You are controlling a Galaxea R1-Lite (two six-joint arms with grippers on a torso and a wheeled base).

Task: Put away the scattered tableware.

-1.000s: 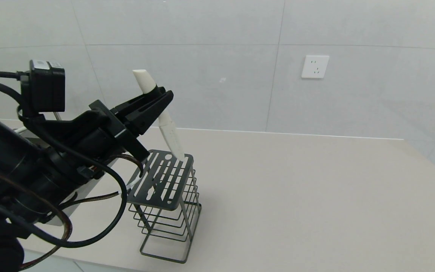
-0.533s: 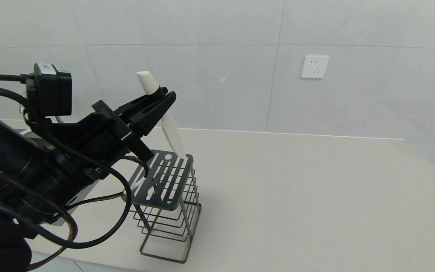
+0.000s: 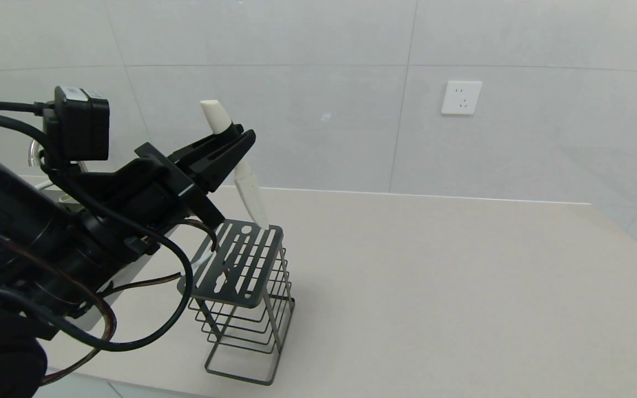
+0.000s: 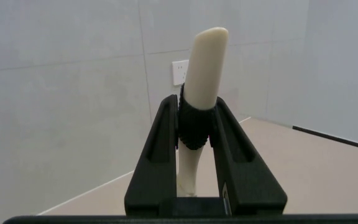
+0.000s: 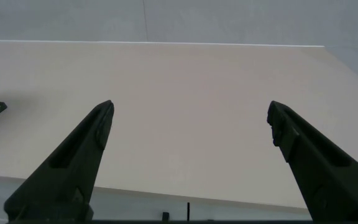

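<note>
- Your left pincer (image 3: 238,141) is clamping the pale handle of a white knife (image 3: 249,190). The handle end is sticking up past the fingers and the blade is slanting down.
- Compared with half a second ago, the pincer is sitting a touch higher. That is putting it roughly back where it was a second ago.
- The knife's tip is meeting the far edge of the slotted top of the wire rack (image 3: 241,260), at about the same spot as in both earlier frames. You are not seeing any more blade go below the plate, and I cannot tell whether the tip is actually inside a slot.
- I am reading this as the insertion stalling. The small dip and lift are looking like a search for the slot rather than progress, so the knife is not put away yet.
- The rack is standing on the table (image 3: 434,276) where it stood before, so the blade is not dragging it.
- Your right pincer (image 5: 189,109) is hanging wide open over the table, holding nothing.
</note>
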